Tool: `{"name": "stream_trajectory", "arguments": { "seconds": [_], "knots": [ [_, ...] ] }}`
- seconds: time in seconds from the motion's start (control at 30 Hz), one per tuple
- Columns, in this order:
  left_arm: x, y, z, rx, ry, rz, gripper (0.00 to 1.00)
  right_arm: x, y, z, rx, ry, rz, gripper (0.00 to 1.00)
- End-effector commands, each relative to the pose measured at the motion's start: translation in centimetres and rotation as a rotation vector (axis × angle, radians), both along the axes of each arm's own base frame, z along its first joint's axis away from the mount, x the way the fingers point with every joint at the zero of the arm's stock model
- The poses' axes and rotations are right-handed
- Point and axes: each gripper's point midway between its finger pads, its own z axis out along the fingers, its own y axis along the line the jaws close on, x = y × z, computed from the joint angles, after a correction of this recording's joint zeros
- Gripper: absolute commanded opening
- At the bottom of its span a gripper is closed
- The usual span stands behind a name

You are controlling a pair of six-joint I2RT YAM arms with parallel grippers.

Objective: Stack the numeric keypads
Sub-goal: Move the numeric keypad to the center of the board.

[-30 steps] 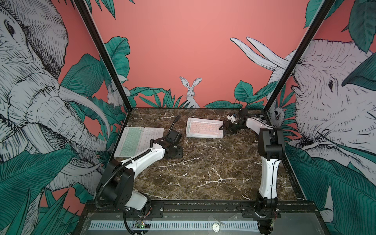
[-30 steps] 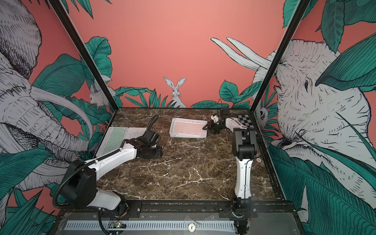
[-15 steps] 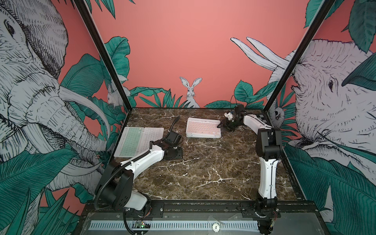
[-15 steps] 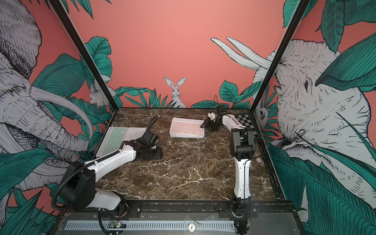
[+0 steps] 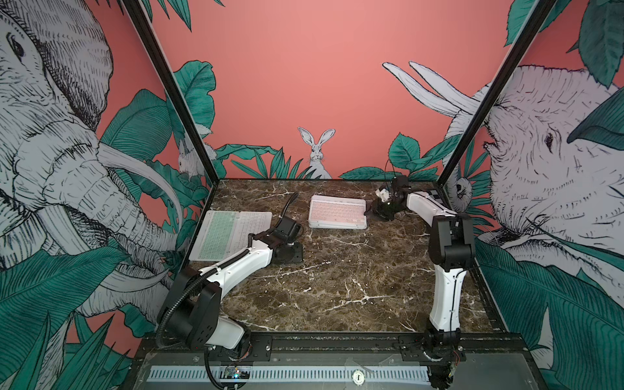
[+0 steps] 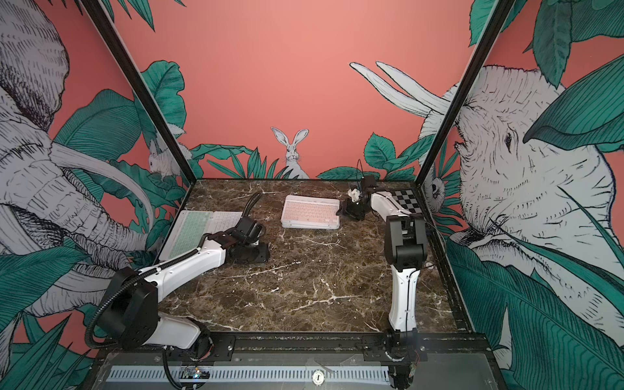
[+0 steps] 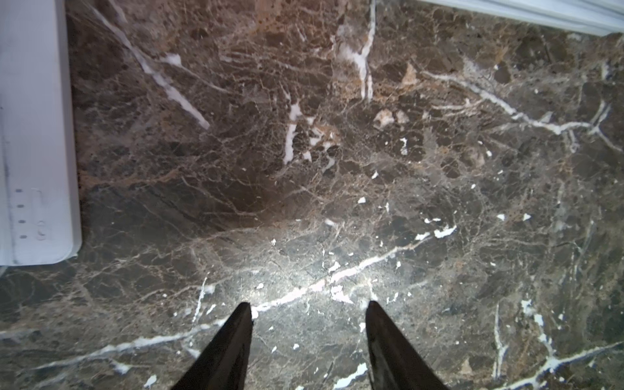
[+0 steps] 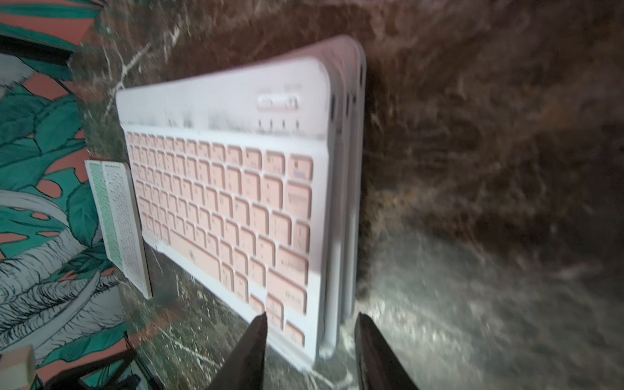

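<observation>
Pink keypad stack (image 5: 337, 212) sits mid-back on the marble table (image 5: 337, 287), several white frames deep, edges slightly staggered on the side seen in the right wrist view (image 8: 229, 202)

Green keypad (image 5: 216, 233) and white keypad (image 5: 253, 224) lie flat at the table's left edge, right against each other, can't tell if they overlap; well apart from the pink stack

Right gripper (image 8: 311, 315) is low, just beside the right short edge of the pink stack, jaws partly open, holding nothing; the near corner of the stack shows between the two fingers, contact unclear

Left gripper (image 7: 308, 305) is over bare marble, jaws apart with a clear gap, nothing in them; white keypad edge off to one side in that view

Handling guess: thin, light, stiff plastic slabs, smooth frames so likely slippery, keys may shift under pressure; best pinched across thickness at a short edge or corner on the frame, kept level, or they may slide off the stack

Writing: key legends present but blurred, no brand readable; small marks on frame unreadable
</observation>
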Motion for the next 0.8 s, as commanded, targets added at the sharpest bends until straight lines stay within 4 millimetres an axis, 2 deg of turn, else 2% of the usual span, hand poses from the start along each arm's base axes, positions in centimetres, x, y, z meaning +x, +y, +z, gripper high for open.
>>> {"name": "stream_trajectory", "arguments": {
  "seconds": [0.0,0.1,0.2,0.37,0.53,0.67,0.77],
  "knots": [
    [1.4,1.3,2.8,0.024,-0.069,0.031,0.57,-0.5,0.2,4.5,0.015,-0.14,-0.033,0.43],
    [2.2,2.6,3.6,0.01,-0.054,0.061,0.58,-2.4,0.1,5.2,0.02,-0.183,-0.059,0.43],
    [2.8,4.8,3.8,0.024,-0.038,0.116,0.58,-4.5,0.3,4.8,0.043,-0.18,-0.07,0.44],
    [3.0,9.0,3.0,0.039,0.008,0.219,0.59,-6.9,1.9,4.5,0.051,-0.18,-0.018,0.44],
    [3.6,12.7,1.7,0.012,0.059,0.335,0.59,-7.3,4.3,4.6,0.063,-0.187,0.037,0.44],
    [4.5,13.8,0.6,0.021,0.079,0.361,0.59,-7.3,5.8,4.3,0.094,-0.174,0.058,0.44],
    [5.0,13.9,-0.5,0.026,0.113,0.352,0.59,-7.5,6.6,4.4,0.097,-0.181,0.079,0.44]
  ]
}}
